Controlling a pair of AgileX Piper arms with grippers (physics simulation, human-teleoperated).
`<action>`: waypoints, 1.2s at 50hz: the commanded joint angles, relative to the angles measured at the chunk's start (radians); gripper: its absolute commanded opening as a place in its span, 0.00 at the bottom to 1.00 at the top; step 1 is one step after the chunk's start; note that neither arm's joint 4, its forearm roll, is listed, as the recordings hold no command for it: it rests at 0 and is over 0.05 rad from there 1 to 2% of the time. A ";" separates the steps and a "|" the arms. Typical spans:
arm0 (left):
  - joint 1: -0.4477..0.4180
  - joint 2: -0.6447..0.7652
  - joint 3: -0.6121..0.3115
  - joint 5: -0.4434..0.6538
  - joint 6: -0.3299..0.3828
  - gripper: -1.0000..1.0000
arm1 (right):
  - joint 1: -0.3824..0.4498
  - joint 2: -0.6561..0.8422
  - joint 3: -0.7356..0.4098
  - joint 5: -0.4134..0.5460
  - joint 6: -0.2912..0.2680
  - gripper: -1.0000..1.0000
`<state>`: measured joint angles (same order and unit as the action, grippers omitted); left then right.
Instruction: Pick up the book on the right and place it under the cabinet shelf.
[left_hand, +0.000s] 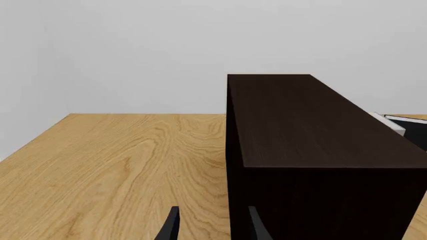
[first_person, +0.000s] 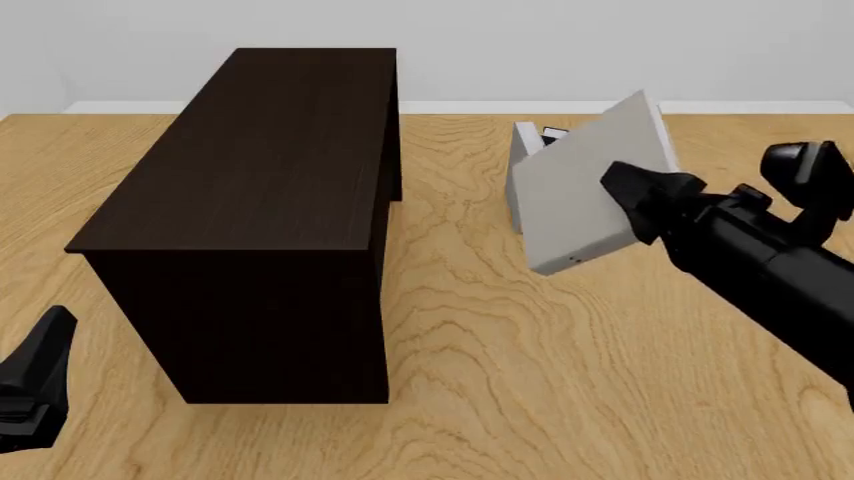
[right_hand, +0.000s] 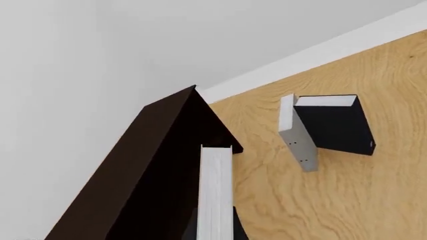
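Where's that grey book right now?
In the front view, the book is lifted off the table, tilted, in the right gripper, right of the cabinet.

Thin light grey book (first_person: 583, 190) tilted above the table, right of the long dark-brown cabinet shelf (first_person: 254, 190)

The cabinet (first_person: 267, 200) stands on the table (first_person: 534, 380) in the left half of the front view, running from the near middle toward the far edge. To its right, in the upper right of the frame, the right gripper (first_person: 638, 205) holds a book (first_person: 581, 195) tilted above the table. Behind it two more books (right_hand: 313, 131) stand together near the far edge. The left gripper (first_person: 34, 385) sits at the lower left corner, before the cabinet.
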<state>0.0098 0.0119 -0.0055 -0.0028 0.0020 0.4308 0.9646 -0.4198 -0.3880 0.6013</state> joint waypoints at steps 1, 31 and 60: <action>-0.001 -0.003 0.001 0.000 0.001 1.00 | -0.003 0.222 -0.045 -0.139 0.186 0.00; -0.001 -0.002 -0.004 0.004 0.001 1.00 | 0.021 0.605 -0.009 -0.583 0.321 0.00; 0.000 -0.002 -0.004 0.004 0.001 1.00 | 0.042 0.887 -0.044 -0.831 0.427 0.00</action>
<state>0.0099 0.0118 -0.0086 -0.0003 0.0027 0.5183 1.6909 -0.4075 -1.1747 0.8636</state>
